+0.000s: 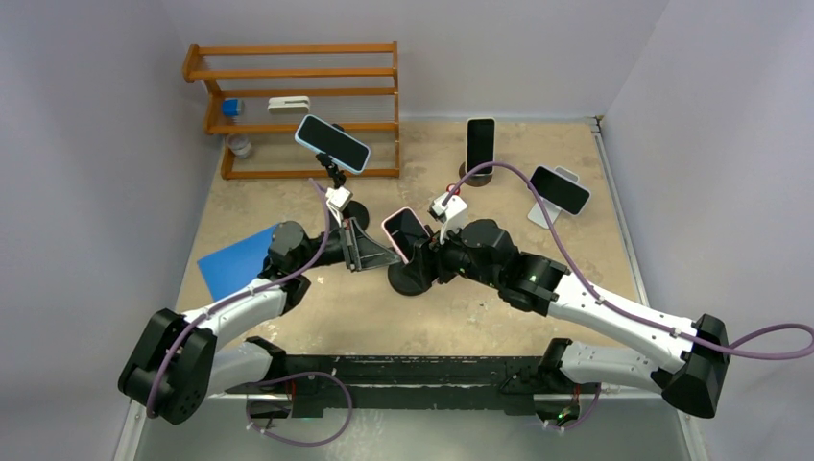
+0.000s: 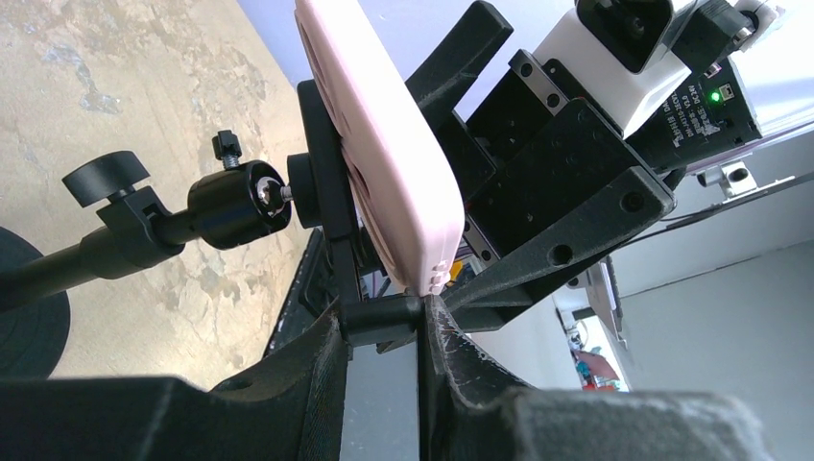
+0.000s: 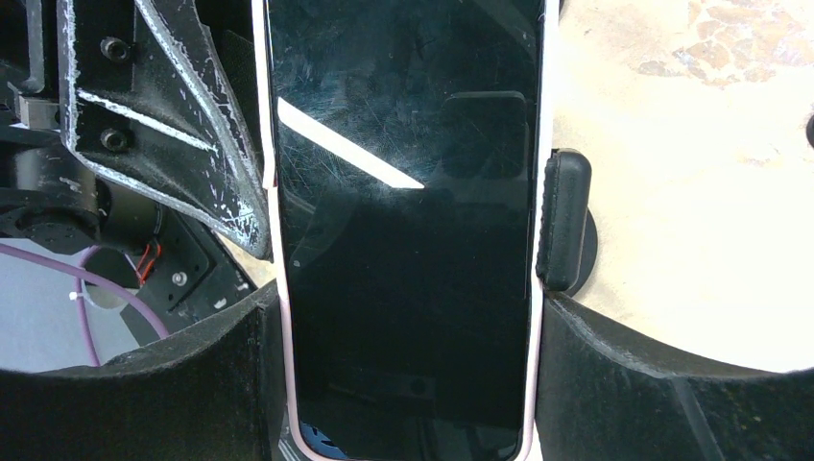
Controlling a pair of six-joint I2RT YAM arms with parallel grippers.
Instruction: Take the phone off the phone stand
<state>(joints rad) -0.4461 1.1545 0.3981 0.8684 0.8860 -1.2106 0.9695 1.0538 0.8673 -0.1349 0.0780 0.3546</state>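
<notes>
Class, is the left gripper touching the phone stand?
Touching. The left wrist view shows the left gripper pinching the lower clamp lip of the phone stand between its fingertips.

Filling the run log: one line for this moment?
left tool clamps phone stand | right tool grips pink phone edges | phone seated in stand

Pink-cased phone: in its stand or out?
In: the stand's side clamp hugs the pink phone's edge, and its back sits against the cradle.

Pale walls (image 1: 538,48), wooden rack (image 1: 293,50), speckled tabletop (image 1: 365,307).
</notes>
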